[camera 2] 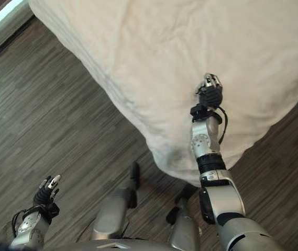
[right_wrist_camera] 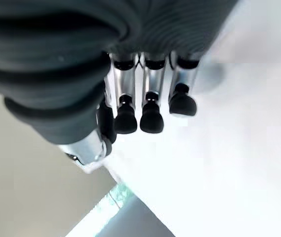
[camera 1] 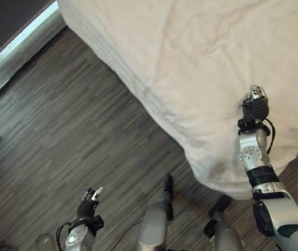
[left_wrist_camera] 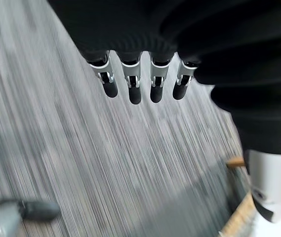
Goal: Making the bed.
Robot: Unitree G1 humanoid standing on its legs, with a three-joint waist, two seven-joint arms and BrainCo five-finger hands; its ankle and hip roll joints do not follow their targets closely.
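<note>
- One bed (camera 1: 190,63) fills the upper right of the head views, covered by a single cream-white duvet (camera 2: 154,63) that lies fairly smooth with soft creases.
- The bed's long edge runs on a diagonal, from the upper left down toward the lower right, where it ends in one rounded corner (camera 1: 227,183) that points toward the robot and hangs over the floor.
- The duvet's side drapes over that long edge; a stitched seam line follows the edge just inside it.
- The right hand (camera 1: 255,104) is stretched out over the duvet close to that corner, back of the hand upward. In its own wrist view the fingers (right_wrist_camera: 152,116) are curled in, nearly closed, above the white cloth, nothing pinched between them; whether the dark tips actually touch the duvet is hard to judge from these angles.
- The left hand (camera 1: 89,204) is low and well apart from the bed, over the floor at the lower left. Its fingers (left_wrist_camera: 133,91) are straight in a row, slightly spread, holding nothing.
- The floor (camera 1: 75,136) is dark grey-brown wood-grain planking running all along the bed's open side.
- One pale strip, a skirting or ledge (camera 1: 18,44), crosses the upper left corner beyond the floor.
- In the left wrist view a light wooden piece (left_wrist_camera: 236,162) shows beside the hand's cover; I cannot tell what it belongs to.
</note>
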